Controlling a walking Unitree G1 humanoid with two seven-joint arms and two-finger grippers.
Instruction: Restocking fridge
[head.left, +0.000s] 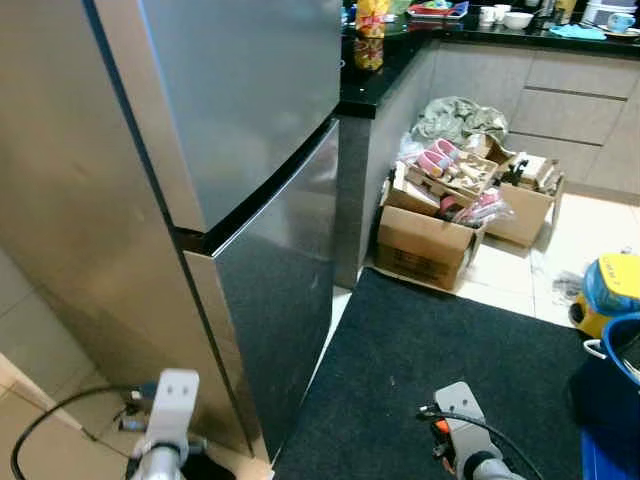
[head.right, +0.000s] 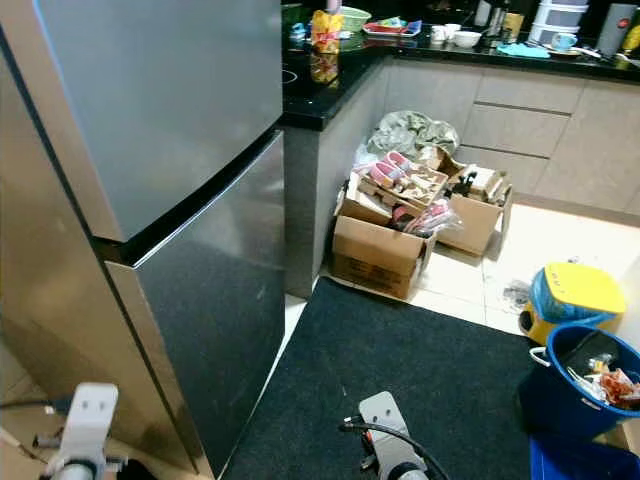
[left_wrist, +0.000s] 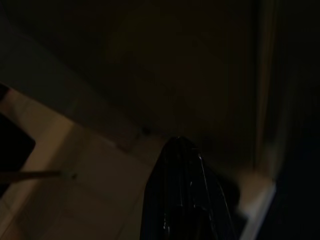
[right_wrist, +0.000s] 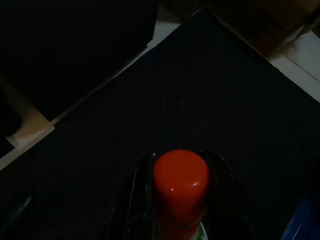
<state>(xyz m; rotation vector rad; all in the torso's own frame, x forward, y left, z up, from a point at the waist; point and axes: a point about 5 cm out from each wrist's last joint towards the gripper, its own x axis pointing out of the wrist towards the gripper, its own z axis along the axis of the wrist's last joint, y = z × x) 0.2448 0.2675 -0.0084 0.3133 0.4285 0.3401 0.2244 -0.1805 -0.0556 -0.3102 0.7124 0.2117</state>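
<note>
The right gripper (right_wrist: 180, 210) fingers clamp a red-capped bottle (right_wrist: 180, 185) just below the cap; likely light, rigid, smooth, so it could slip. Whether the left gripper (left_wrist: 187, 200) fingers are closed, I cannot tell; the fridge (head.left: 260, 270) is closed.

a tall brushed-metal fridge (head.right: 170, 200) with a soft sheen stands beside the matt black woven floor mat (head.right: 420, 370), beyond it dull brown cardboard boxes (head.right: 385, 255).
</note>
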